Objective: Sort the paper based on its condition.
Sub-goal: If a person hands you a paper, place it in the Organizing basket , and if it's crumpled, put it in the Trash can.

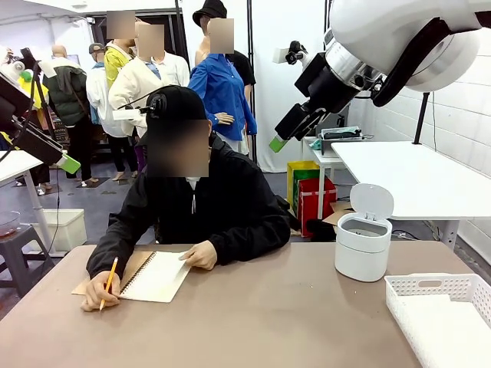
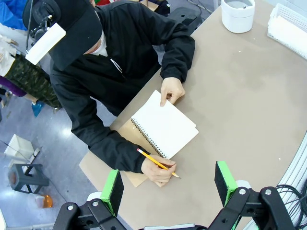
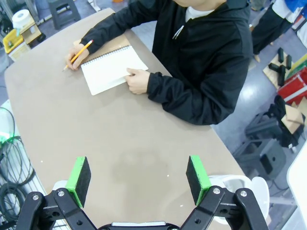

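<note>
Sorting seems not yet begun: left gripper [image 2: 169,184] and right gripper [image 3: 138,173] hang open, first needing a loose sheet from the far-left notebook [image 1: 157,274].

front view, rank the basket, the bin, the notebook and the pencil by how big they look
1. white basket, nearest the camera and cut by the edge
2. white bin
3. notebook, lying flat, so foreshortened
4. pencil
</note>
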{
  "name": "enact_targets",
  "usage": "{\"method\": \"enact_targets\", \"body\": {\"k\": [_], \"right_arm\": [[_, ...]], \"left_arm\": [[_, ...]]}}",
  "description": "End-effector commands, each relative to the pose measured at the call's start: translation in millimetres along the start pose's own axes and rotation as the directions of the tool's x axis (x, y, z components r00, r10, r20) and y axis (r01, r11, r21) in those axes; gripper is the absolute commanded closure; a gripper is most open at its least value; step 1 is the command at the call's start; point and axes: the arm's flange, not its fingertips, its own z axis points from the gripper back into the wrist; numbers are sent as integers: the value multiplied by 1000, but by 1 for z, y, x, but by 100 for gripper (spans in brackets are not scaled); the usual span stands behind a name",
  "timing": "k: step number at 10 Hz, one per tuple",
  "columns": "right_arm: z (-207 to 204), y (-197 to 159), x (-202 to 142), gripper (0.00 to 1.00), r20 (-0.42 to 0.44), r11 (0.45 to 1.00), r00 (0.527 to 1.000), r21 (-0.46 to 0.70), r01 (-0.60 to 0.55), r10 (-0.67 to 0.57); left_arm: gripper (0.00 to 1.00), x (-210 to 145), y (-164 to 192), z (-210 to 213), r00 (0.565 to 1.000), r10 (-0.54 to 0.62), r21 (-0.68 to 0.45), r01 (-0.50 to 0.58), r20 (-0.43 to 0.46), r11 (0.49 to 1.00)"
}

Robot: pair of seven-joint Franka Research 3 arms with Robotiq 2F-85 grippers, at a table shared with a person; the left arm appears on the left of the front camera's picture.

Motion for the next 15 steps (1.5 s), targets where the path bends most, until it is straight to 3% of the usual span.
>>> {"method": "enact_targets", "body": {"k": [1, 15], "right_arm": [[0, 0, 1, 0, 0, 1000, 1000, -13, 4, -4], [0, 0, 1, 0, 0, 1000, 1000, -13, 4, -4]], "left_arm": [[0, 0, 0, 0, 1000, 0, -1, 0, 1, 1000], [0, 0, 0, 0, 1000, 0, -1, 0, 1, 1000]]}}
